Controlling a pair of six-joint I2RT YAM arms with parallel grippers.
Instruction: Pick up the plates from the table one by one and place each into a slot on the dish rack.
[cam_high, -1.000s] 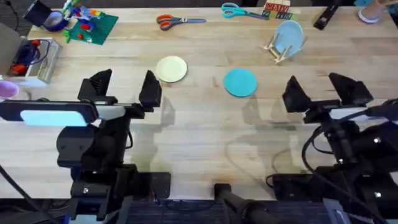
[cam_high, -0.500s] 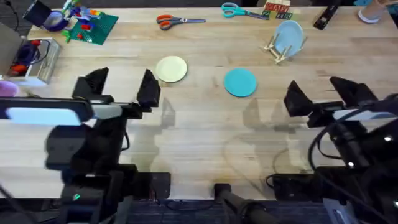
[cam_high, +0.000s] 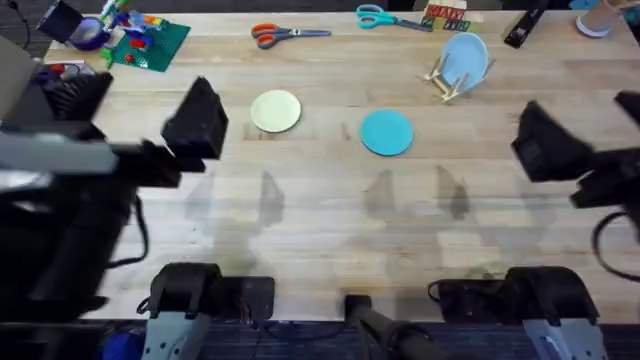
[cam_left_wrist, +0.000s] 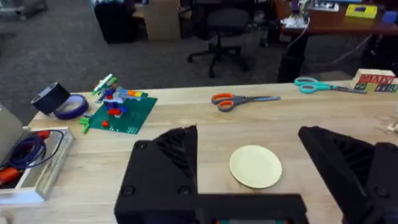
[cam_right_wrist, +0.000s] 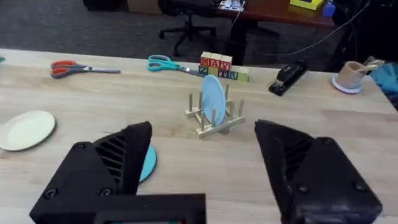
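- One light blue plate (cam_high: 465, 55) already stands on edge between the pegs of the dish rack (cam_right_wrist: 213, 119), at the far right of the surface (cam_high: 320, 230).
- Two plates lie flat and untouched: the cream-yellow plate (cam_high: 276, 111) near the middle, and the teal plate (cam_high: 386, 132) just to its right, clearly apart from it.
- The step in hand looks like a retreat up and away from the plates; neither arm carries anything.
- The left tool (cam_left_wrist: 267, 171) is released, fingers spread wide, with the cream-yellow plate framed between them in its wrist view and lying beyond them.
- The right tool (cam_right_wrist: 205, 168) is also released and empty, facing the rack, the teal plate partly hidden behind one finger.
- Next, I judge, one tool must descend on a plate's rim; flat plates give little edge, so a low, angled pinch seems needed.
- Free slots remain beside the racked plate.
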